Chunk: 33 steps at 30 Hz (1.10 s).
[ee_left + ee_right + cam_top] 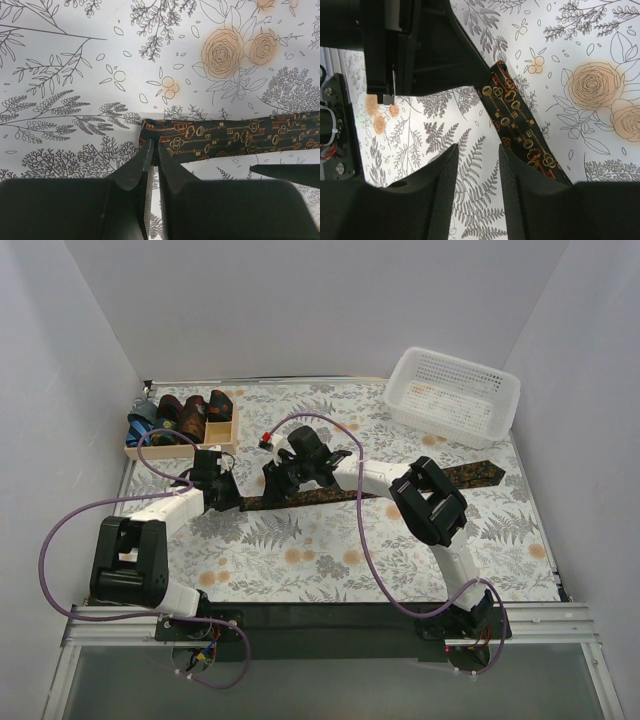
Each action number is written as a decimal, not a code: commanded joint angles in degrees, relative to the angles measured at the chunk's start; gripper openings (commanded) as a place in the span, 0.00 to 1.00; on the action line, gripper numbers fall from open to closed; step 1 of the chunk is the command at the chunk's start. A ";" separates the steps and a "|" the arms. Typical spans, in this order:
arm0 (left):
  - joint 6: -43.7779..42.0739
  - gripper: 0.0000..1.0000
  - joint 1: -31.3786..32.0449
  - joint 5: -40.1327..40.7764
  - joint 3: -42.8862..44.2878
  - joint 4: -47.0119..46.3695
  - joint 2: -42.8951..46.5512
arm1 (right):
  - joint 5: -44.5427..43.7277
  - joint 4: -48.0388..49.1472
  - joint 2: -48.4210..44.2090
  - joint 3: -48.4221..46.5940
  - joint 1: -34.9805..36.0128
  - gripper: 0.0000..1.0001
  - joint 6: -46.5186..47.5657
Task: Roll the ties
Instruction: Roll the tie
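Long narrow dark necktie with a gold-orange key pattern (475, 474) lies flat and unrolled across the middle of the table. It runs from near the left gripper (228, 498) out to the right, ending close to the white plastic mesh basket (455, 395) but apart from it.

In the left wrist view the tie's (230, 137) squared end sits right at the left gripper (154, 145). The fingers are pressed almost together, only a thin slit between them, with the tips over the near edge of that end (cannot tell if fabric is actually caught).

The right gripper (478, 147) has its fingers spread with bare cloth between them. The tie (520, 125) passes just beside its one finger (520, 185), outside the gap. In the top view this gripper (280, 480) sits over the tie, a little way along from the left one.

The table cover is a white cloth printed with grey ferns and orange roses (300, 550).

At far left, a shallow wooden tray (228, 438) holds rolled ties: blue (140, 428), maroon (190, 415) and dark (220, 405).
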<state>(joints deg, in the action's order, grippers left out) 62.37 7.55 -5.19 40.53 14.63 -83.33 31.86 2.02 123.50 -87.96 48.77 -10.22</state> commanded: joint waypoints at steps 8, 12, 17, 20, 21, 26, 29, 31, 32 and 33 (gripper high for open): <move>-0.93 0.07 -0.34 0.80 0.16 -0.75 -1.66 | 2.60 10.90 1.92 1.39 -0.96 0.31 -10.17; -0.84 0.07 -0.35 0.97 0.25 -0.66 -1.92 | 2.33 12.13 3.05 2.53 -1.40 0.29 -11.75; -0.85 0.06 -0.34 1.32 0.16 -0.48 -2.01 | 2.68 13.97 5.25 4.81 -2.10 0.25 -14.04; -0.85 0.06 -0.34 1.67 0.25 -0.22 -2.10 | 2.16 14.59 5.87 6.57 -2.54 0.23 -14.57; -0.76 0.06 -0.34 1.85 0.33 -0.13 -1.93 | 2.16 14.85 6.05 7.36 -2.72 0.23 -15.00; -0.14 0.08 -0.43 1.24 0.34 0.04 -0.78 | 2.42 15.03 7.01 8.86 -3.51 0.22 -15.97; 0.03 0.12 -0.34 1.24 0.60 0.40 0.53 | 2.77 15.29 7.02 9.21 -3.86 0.20 -16.24; 0.30 0.17 -0.34 2.02 1.04 1.09 1.15 | 2.95 15.20 6.84 9.13 -3.86 0.20 -16.24; 0.56 0.25 -0.34 2.37 1.04 1.10 1.85 | 3.12 15.20 6.75 9.04 -3.95 0.20 -16.15; 0.73 0.30 -0.43 2.64 1.30 1.10 2.03 | 3.21 15.20 6.66 8.86 -3.95 0.20 -16.24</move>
<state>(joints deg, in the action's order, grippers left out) 62.87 7.57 -4.78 40.56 14.59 -84.25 35.53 18.61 128.99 -80.03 45.47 -26.83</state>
